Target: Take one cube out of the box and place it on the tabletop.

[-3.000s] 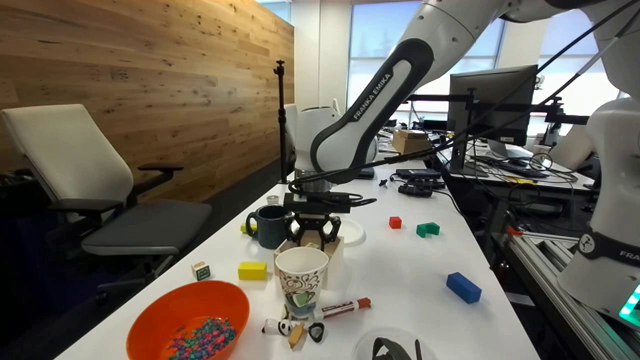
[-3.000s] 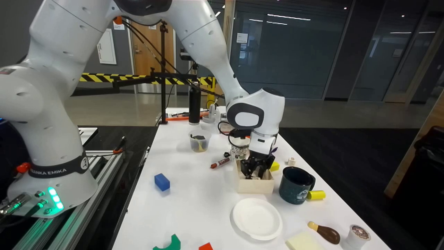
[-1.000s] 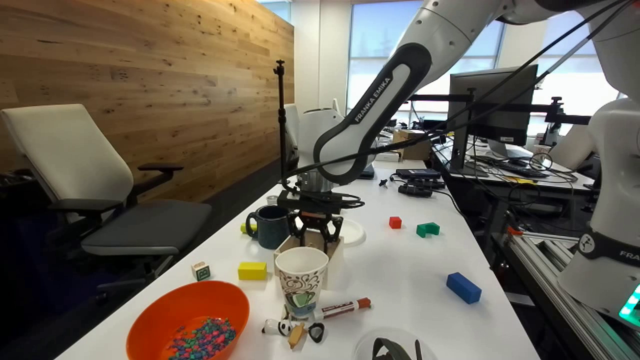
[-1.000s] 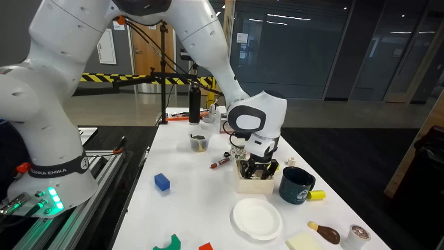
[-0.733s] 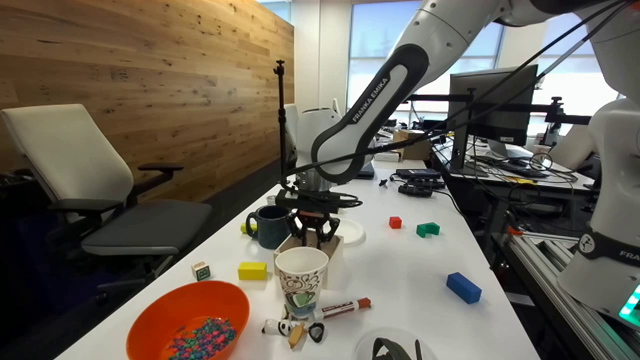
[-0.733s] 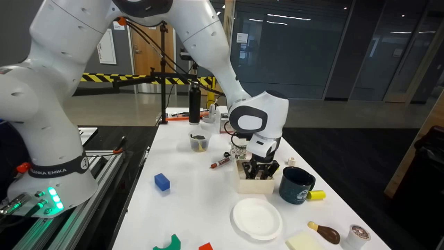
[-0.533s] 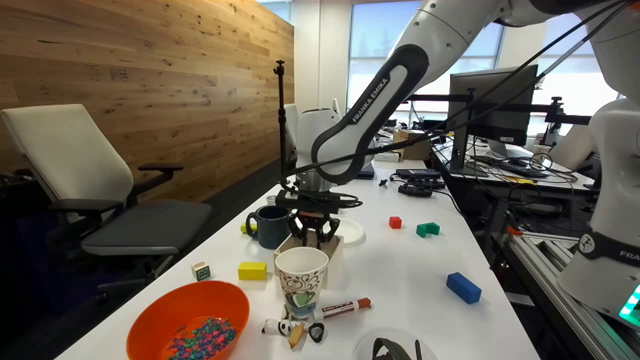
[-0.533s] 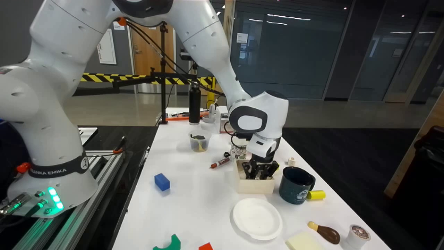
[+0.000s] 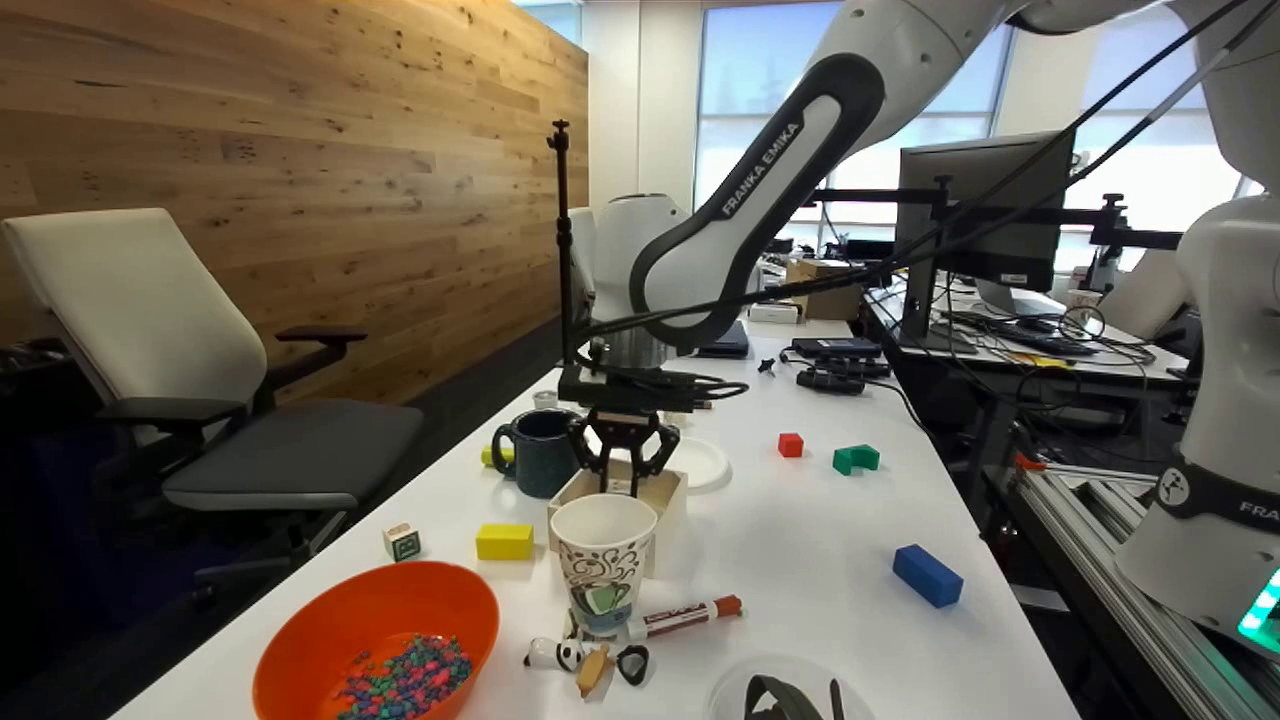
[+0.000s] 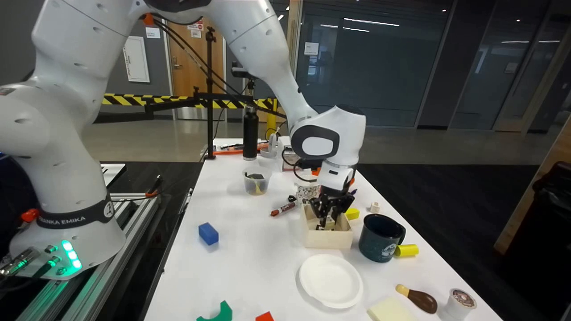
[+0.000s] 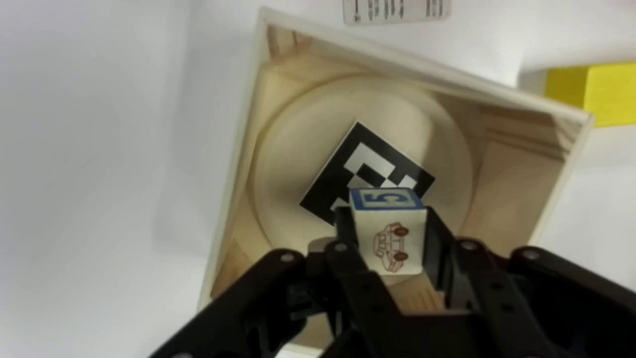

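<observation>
My gripper point(image 11: 390, 233) is shut on a wooden letter cube point(image 11: 390, 243) with a blue-framed 5 and a brown car on its faces. The cube sits between the two fingertips in the wrist view, over the open wooden box point(image 11: 235, 164). In both exterior views the gripper points down over the box point(image 10: 329, 240), fingers around rim height; the paper cup partly hides the box point(image 9: 670, 520). A round pale disc point(image 11: 298, 134) with a black-and-white marker point(image 11: 343, 171) lies in the box. The white tabletop point(image 10: 263, 267) surrounds the box.
A paper cup point(image 9: 603, 560) stands close against the box. A dark mug point(image 10: 379, 240) and a yellow block point(image 9: 505, 541) are beside it. A white plate point(image 10: 331, 281), red marker point(image 9: 687, 618), blue block point(image 9: 928, 575) and orange bowl point(image 9: 290, 640) are also on the table.
The fingers were spread in the box, then came together. Since half a second ago the gripper has risen a little, with the cube held between its fingers. The box has not moved.
</observation>
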Controlling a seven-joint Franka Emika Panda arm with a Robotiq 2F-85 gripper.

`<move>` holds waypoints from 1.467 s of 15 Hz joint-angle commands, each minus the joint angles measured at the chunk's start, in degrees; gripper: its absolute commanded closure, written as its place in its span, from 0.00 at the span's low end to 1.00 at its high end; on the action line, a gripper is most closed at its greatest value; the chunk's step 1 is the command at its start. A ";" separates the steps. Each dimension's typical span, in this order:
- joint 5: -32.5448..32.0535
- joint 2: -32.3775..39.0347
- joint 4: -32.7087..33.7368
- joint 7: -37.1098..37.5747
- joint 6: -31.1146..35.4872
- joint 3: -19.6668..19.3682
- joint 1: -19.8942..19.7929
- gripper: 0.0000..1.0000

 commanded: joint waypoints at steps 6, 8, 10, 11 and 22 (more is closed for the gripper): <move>-0.36 -15.29 -11.50 -22.80 -3.22 4.49 -3.47 0.91; -0.09 -16.70 -12.38 -29.47 -4.71 5.05 -4.18 0.91; -0.26 -17.57 -12.75 -35.63 -6.94 5.33 -4.65 0.91; -0.83 -17.67 -12.70 -38.28 -8.26 5.26 -4.68 0.91; -9.91 -15.88 -13.35 -60.37 -16.79 5.00 -4.25 0.91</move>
